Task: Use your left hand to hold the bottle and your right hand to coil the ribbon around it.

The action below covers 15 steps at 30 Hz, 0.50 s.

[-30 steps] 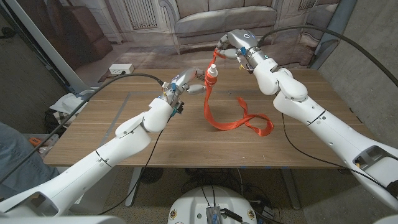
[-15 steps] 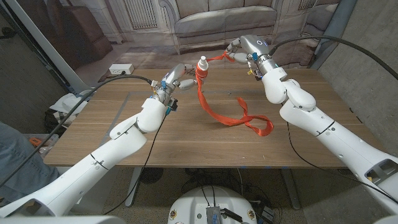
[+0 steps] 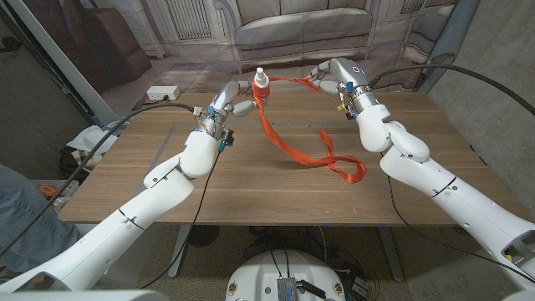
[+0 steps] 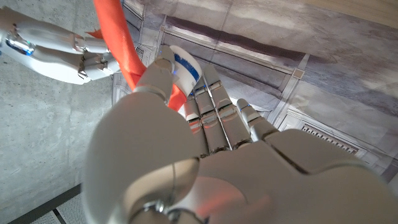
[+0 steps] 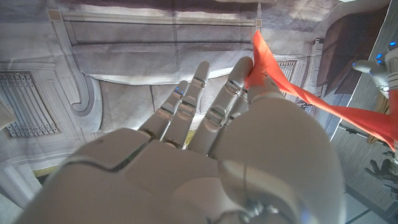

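Observation:
My left hand (image 3: pixel 231 99) grips a small white bottle (image 3: pixel 261 84) and holds it in the air above the table's far edge. An orange-red ribbon (image 3: pixel 288 144) is wound on the bottle and hangs down to the table, where it ends in a loose loop (image 3: pixel 341 164). Its upper end runs taut to my right hand (image 3: pixel 328 75), which pinches it a short way to the right of the bottle. In the left wrist view the bottle (image 4: pixel 184 66) and ribbon (image 4: pixel 119 43) show past my fingers (image 4: pixel 214 112). In the right wrist view the ribbon (image 5: pixel 292 88) leaves my fingertips (image 5: pixel 246 73).
The wooden table (image 3: pixel 209 188) carries a strip of grey tape (image 3: pixel 157 159) on its left side. A white power strip (image 3: pixel 163 93) lies at the far left corner. A person's knee (image 3: pixel 21 213) shows at the left edge. A sofa (image 3: pixel 301 25) stands behind the table.
My left hand has risen and moved away from me, lifting the bottle higher and a little left. The ribbon between the hands has drawn tauter, and its tail slid slightly on the table.

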Available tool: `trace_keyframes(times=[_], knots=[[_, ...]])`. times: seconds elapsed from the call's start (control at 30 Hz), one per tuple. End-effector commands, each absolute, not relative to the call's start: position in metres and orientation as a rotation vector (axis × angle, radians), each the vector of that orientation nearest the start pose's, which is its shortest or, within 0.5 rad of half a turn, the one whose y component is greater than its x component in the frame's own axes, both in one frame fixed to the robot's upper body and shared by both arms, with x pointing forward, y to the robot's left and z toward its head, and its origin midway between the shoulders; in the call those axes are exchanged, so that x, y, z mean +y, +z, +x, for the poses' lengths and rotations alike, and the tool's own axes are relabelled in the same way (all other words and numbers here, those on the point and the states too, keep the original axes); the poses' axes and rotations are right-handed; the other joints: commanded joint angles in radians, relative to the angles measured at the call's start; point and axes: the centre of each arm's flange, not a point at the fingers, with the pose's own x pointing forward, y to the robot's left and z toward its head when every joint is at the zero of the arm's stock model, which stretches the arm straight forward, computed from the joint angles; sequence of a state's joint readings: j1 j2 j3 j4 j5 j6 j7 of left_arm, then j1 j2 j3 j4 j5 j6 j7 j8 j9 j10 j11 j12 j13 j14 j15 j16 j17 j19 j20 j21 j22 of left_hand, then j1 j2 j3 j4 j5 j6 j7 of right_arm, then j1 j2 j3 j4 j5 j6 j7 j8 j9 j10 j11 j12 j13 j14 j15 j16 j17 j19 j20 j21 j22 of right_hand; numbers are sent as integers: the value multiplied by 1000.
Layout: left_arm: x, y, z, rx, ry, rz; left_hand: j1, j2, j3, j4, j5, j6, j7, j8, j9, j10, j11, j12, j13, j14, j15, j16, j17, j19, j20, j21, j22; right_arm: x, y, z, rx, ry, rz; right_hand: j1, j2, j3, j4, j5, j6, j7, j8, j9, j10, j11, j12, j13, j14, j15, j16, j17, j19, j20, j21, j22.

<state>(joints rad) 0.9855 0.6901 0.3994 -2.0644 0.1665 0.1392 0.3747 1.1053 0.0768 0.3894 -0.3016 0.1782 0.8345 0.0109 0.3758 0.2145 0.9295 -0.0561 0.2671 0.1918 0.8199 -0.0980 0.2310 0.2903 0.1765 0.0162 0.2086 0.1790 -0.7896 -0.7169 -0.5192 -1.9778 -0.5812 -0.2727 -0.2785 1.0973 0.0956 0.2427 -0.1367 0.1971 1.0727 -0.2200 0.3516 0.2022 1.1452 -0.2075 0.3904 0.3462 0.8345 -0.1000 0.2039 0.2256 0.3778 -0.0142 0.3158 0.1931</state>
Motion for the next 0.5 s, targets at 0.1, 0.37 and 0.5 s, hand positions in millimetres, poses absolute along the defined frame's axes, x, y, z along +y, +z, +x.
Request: trace_keyframes(times=[0.1, 0.37, 0.5], knots=[[203, 68, 505, -949, 121, 674, 1, 17, 165, 169, 3, 135, -38, 68, 55, 112, -116, 157, 449, 3, -54, -1, 4, -3, -4, 0, 4, -193, 90, 519, -974, -293, -1130, -2, 11, 6, 4, 3, -2, -1, 3, 6, 8, -4, -1, 2, -6, -112, 7, 1, 3, 6, -2, 3], [204, 68, 505, -953, 118, 654, 1, 16, 165, 169, 3, 134, -37, 69, 55, 111, -114, 156, 448, 4, -55, 0, 4, -3, -4, 1, 4, -191, 80, 517, -976, -278, -1088, -4, 12, 6, 5, 1, -4, -1, 2, 6, 7, -4, -2, 3, -7, -109, 6, 1, 2, 8, -3, 3], [205, 67, 504, -949, 123, 650, 2, 17, 167, 167, 4, 133, -37, 69, 54, 111, -116, 156, 448, 3, -53, -2, 4, -3, -9, 0, 4, -189, 76, 518, -980, -269, -1064, -6, 13, 7, 6, 0, -6, -1, 1, 6, 5, -4, -3, 4, -5, -109, 7, 2, 2, 8, -3, 3]])
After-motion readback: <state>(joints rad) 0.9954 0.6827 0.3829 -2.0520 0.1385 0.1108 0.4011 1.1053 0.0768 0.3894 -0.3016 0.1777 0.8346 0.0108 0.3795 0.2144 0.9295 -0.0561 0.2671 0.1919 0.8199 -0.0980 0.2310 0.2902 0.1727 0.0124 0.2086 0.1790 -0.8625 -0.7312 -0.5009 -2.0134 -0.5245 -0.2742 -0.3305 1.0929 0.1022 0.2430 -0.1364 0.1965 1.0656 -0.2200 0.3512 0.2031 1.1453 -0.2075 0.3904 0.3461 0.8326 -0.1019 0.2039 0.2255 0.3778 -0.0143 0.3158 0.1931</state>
